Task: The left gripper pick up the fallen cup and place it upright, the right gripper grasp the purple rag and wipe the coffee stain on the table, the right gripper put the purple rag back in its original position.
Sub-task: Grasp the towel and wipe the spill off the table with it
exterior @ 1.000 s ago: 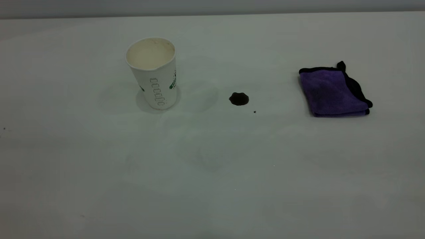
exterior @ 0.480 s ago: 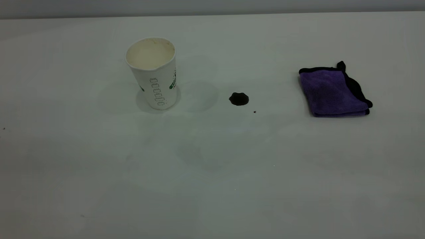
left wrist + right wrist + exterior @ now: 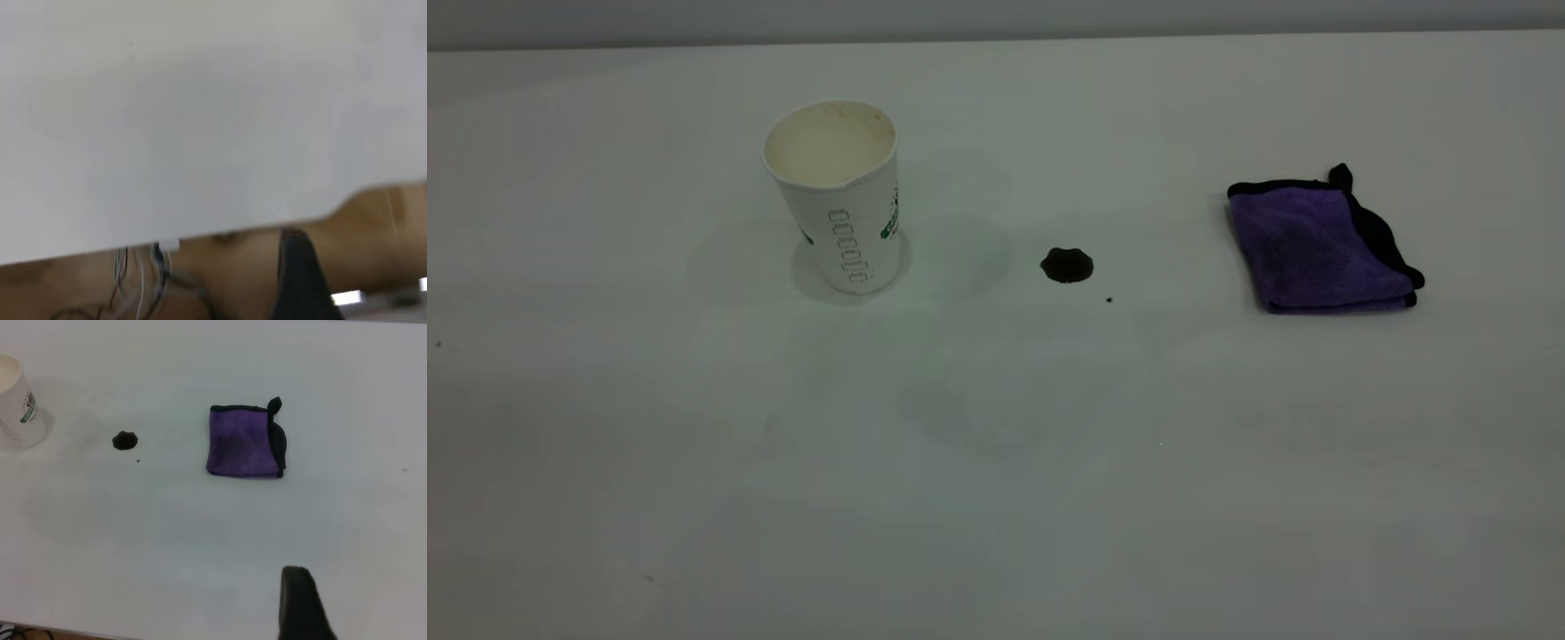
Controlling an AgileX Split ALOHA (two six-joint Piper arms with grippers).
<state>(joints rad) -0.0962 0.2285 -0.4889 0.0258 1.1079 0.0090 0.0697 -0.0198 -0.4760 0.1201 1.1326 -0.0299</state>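
A white paper cup (image 3: 836,191) with green print stands upright at the table's left; it also shows in the right wrist view (image 3: 17,410). A small dark coffee stain (image 3: 1066,265) lies right of the cup, with a tiny speck (image 3: 1109,300) beside it. The stain also shows in the right wrist view (image 3: 125,441). A folded purple rag (image 3: 1320,244) with black trim lies flat at the right, and in the right wrist view (image 3: 243,441). My right gripper (image 3: 300,607) hangs high above the table, well short of the rag. My left gripper (image 3: 300,277) is over the table's edge, far from the cup. Neither arm shows in the exterior view.
The white table (image 3: 996,462) is bare in front of the three things. In the left wrist view the table's edge (image 3: 200,233) shows with a brown floor and some cables (image 3: 140,280) below it.
The cup, the stain and the rag have not moved. Only faint shadows on the table shift a little.
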